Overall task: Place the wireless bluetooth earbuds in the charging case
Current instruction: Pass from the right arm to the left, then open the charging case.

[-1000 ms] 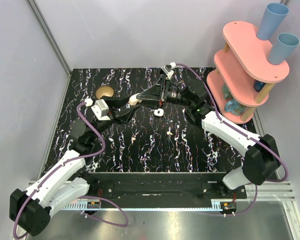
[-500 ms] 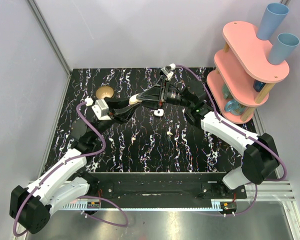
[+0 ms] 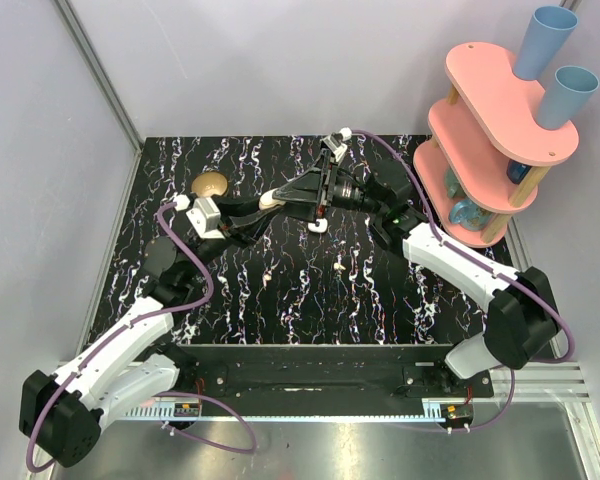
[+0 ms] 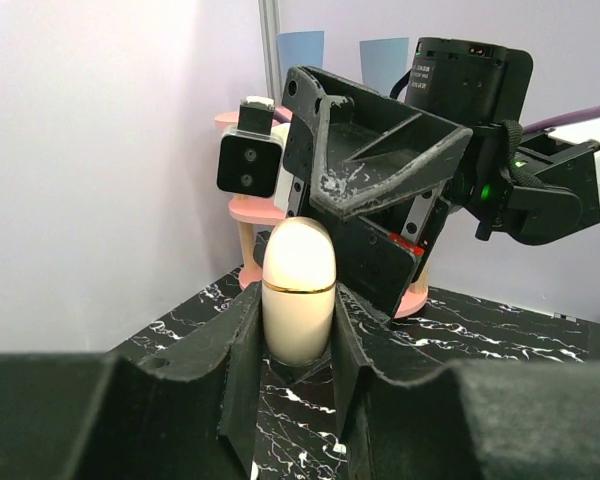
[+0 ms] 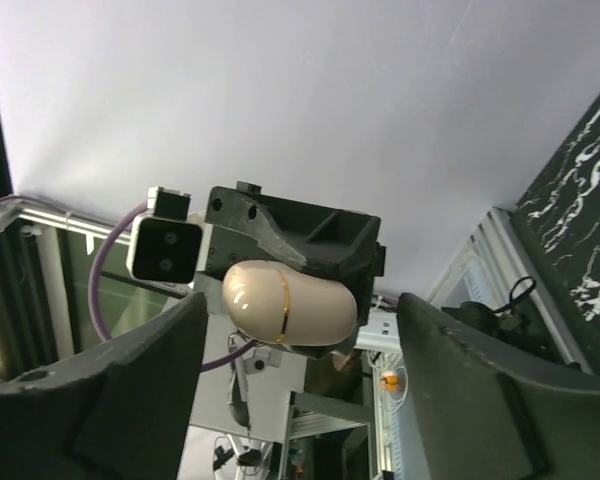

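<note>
Cream and gold-seamed, the charging case (image 4: 298, 270) is now clamped in the left gripper (image 4: 298, 305) while the right gripper (image 5: 300, 300) has just let go, jaws wide either side of it, handover done and that arm freed for the earbud (image 3: 338, 266) below.

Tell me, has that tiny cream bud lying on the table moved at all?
No. The bud lies in the same spot among the table's white veins, just as far from the brass bowl as a second ago.
</note>
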{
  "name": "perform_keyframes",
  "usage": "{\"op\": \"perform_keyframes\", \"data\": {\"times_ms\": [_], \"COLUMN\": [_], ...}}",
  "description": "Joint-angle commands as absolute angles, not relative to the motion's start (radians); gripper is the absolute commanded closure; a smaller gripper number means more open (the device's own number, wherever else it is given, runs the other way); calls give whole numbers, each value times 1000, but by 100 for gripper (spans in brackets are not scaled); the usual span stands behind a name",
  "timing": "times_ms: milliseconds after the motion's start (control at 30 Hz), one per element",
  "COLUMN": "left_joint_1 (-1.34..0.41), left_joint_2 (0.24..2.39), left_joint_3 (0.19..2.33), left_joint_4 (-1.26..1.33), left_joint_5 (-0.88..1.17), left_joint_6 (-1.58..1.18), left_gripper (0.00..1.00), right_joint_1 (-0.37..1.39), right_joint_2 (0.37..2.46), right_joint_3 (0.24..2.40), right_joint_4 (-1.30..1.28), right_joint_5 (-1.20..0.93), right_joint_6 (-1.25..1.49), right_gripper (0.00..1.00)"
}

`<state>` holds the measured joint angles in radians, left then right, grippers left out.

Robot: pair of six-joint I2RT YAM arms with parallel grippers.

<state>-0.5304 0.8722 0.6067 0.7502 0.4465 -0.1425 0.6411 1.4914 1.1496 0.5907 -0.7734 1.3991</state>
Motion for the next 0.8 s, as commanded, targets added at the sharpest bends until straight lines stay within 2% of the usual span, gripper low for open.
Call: {"op": "perform_keyframes", "data": {"times_ms": [0, 33, 167, 300, 400, 767], "left_joint_1": [-534, -534, -532, -522, -518, -518], "left_joint_2": [864, 859, 850, 883, 908, 973], "left_joint_3": [638, 637, 675, 726, 727, 736], "left_joint_4": [773, 767, 634, 532, 586, 756], "left_joint_5": [416, 416, 399, 417, 457, 592], "left_joint_6": [-140, -140, -166, -219, -281, -368], "left_gripper": [100, 100, 100, 100, 100, 100], "right_joint_1": [624, 620, 609, 609, 611, 612], "right_joint_2": [1422, 1410, 1303, 1214, 1187, 1216], "right_joint_3": [1172, 1180, 1230, 1246, 1272, 1318], "right_joint_4": [497, 458, 121, 12, -92, -170], "right_joint_5": [-732, -720, -532, -422, -377, -402], "right_joint_6": [1266, 1185, 904, 630, 516, 485], "right_gripper": [12, 8, 4, 3, 4, 6]}}
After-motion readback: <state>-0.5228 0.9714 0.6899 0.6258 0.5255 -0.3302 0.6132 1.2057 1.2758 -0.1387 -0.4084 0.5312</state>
